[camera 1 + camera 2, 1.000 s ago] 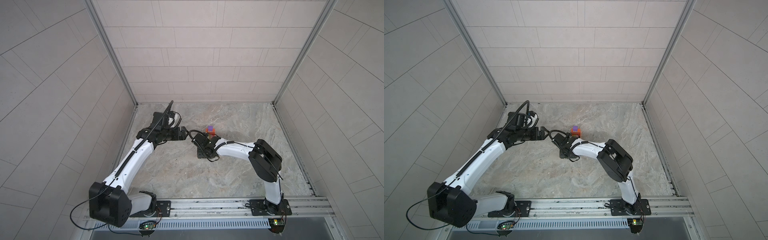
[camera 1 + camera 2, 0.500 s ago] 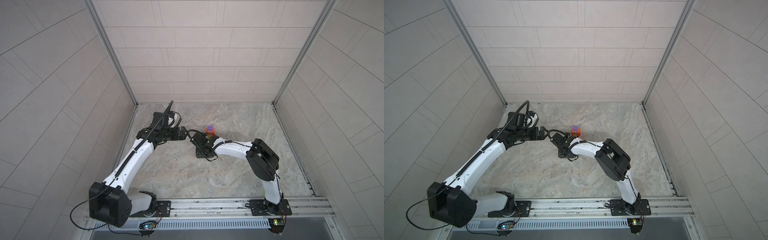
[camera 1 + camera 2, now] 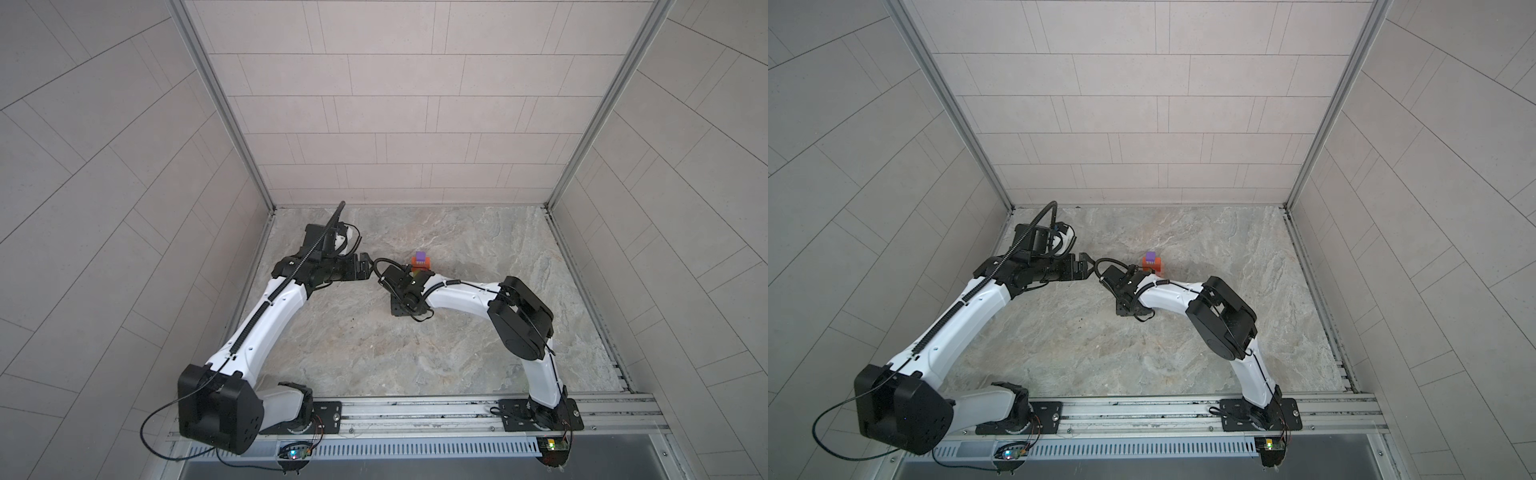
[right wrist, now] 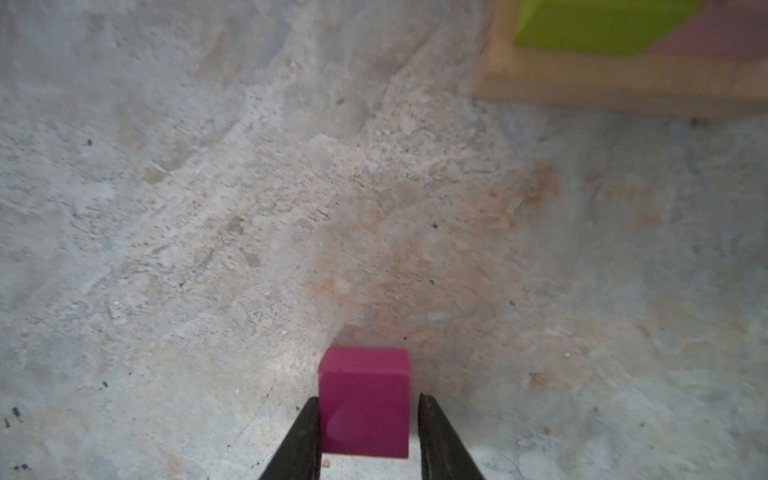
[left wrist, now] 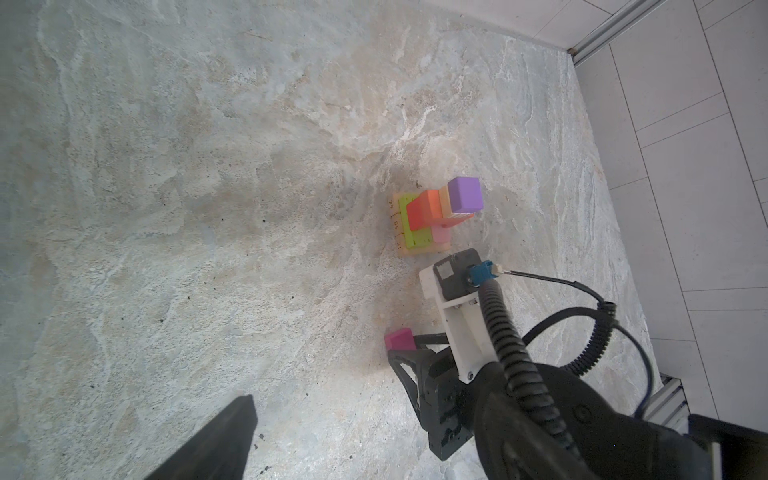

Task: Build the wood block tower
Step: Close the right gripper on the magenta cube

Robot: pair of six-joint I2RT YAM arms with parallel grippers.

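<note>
— Where does the tower stand?

— The small stepped tower of wood blocks [image 3: 420, 264] stands on the grey marbled worktop [image 3: 374, 353], a little past the middle toward 12 o'clock in both top views. At the bottom lies a tan wooden bar with printed numbers [image 5: 395, 227]. On it are a green rectangular block [image 5: 409, 239] and a pink block [image 5: 441, 236] side by side. Above them is an orange rectangular block [image 5: 424, 207], and on the very top a purple cube [image 5: 465, 194].

— And the right claw?

— The right claw [image 4: 369, 398] points down at the worktop, near the tower, at about 8 o'clock from it. Its two black fingers [image 4: 299, 440] stand one on each side of a magenta wooden cube [image 4: 365, 374]. This cube rests on the worktop, apart from the tower. One finger seems to touch the cube, but on the other side I see a thin gap. So the jaws are narrowly apart and not clamped.

— Can you see that cube from above?

— No, in the top views the right arm's wrist covers it.

— And the left claw?

— The left claw [image 3: 1091, 267] hangs at about 9 o'clock from the tower, with its jaws spread wide.
</note>
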